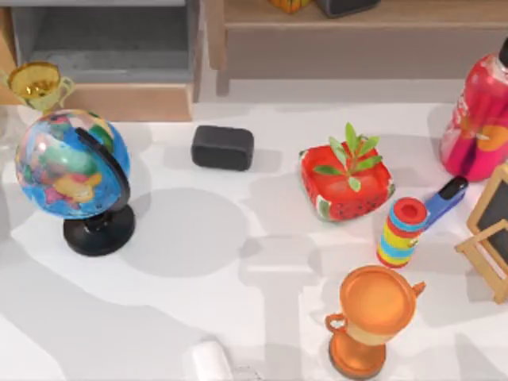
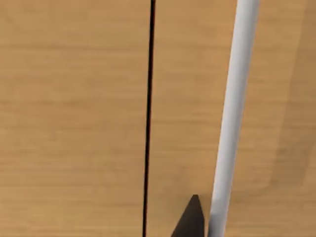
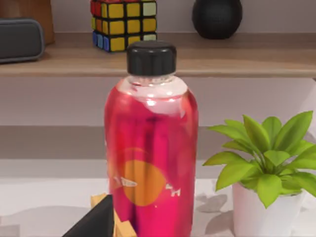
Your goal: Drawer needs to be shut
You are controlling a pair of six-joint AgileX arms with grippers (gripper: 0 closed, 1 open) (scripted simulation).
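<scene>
So the drawer (image 1: 111,63) sits at the far left of the desk (image 1: 262,238), pulled out, with its grey inside open to the camera and the tan front panel facing the desk. A small gold cup (image 1: 36,83) stands right by its front left corner, and the globe (image 1: 71,167) on its black stand is just in front of that.

The left wrist view is right up against tan wood grain, crossed by a thin dark seam (image 2: 148,118) and a pale grey bar (image 2: 229,118). One dark fingertip of the left end effector (image 2: 190,219) pokes in beside that bar. Can't tell if it's released or clenched, honestly.

The right wrist view looks at a pink bottle (image 3: 150,148) with a black cap, a potted green plant (image 3: 264,163) next to it, and a shelf (image 3: 197,61) behind carrying a colour cube (image 3: 123,22). A dark bit of the right end effector (image 3: 96,222) shows low in the frame; can't tell its state either.

Elsewhere on the desk: a black box (image 1: 222,147), a red planter (image 1: 345,182), a striped cylinder (image 1: 401,232) and an orange trophy (image 1: 369,317).
</scene>
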